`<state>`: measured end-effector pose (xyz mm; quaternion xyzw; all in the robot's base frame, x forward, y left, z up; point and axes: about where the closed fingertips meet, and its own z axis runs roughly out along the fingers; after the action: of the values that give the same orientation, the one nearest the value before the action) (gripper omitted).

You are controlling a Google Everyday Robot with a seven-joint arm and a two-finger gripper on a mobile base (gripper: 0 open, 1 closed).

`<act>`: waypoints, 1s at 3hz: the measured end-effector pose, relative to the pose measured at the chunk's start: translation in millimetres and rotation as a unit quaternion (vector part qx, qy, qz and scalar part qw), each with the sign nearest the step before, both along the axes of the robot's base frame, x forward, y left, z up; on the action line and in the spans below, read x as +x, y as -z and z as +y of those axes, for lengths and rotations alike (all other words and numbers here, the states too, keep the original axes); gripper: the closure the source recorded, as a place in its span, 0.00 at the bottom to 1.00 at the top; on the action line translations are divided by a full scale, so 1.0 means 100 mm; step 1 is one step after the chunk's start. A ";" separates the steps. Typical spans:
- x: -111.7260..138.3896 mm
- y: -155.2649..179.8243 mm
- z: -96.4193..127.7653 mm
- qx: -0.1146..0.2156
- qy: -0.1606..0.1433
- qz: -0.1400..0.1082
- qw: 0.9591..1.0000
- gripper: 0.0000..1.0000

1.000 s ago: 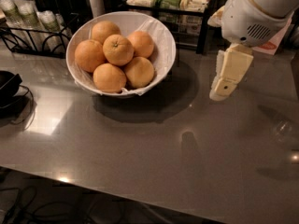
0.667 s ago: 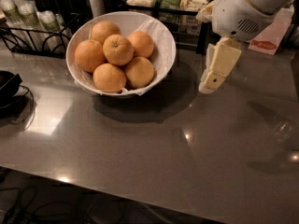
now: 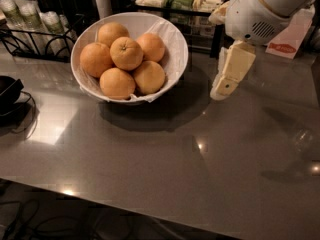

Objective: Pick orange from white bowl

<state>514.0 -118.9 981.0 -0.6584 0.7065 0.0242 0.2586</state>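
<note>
A large white bowl [image 3: 172,59] with a white paper lining stands on the grey counter, left of centre. It holds several oranges. The orange [image 3: 126,53] with a small dark stem dimple lies on top in the middle of the pile. My gripper [image 3: 224,86] hangs from the white arm at the upper right, to the right of the bowl and just outside its rim, above the counter. It holds nothing that I can see.
A black wire rack [image 3: 35,31] with cups stands behind the bowl at the left. A shelf of packets [image 3: 175,1] runs along the back. A black object with a cable [image 3: 10,91] lies at the left edge. A white and red packet [image 3: 292,36] stands at the right.
The arm and gripper have moved left, towards the bowl. The bowl and oranges have not moved.
</note>
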 end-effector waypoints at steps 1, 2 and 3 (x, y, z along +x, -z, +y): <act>0.18 0.09 0.16 0.022 -0.011 -0.004 1.000 0.00; 0.41 0.11 0.49 0.042 -0.043 -0.022 0.998 0.00; 0.41 0.11 0.49 0.042 -0.043 -0.022 0.998 0.00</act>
<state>554.6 -69.5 970.2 -0.6768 0.6703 0.0504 0.3002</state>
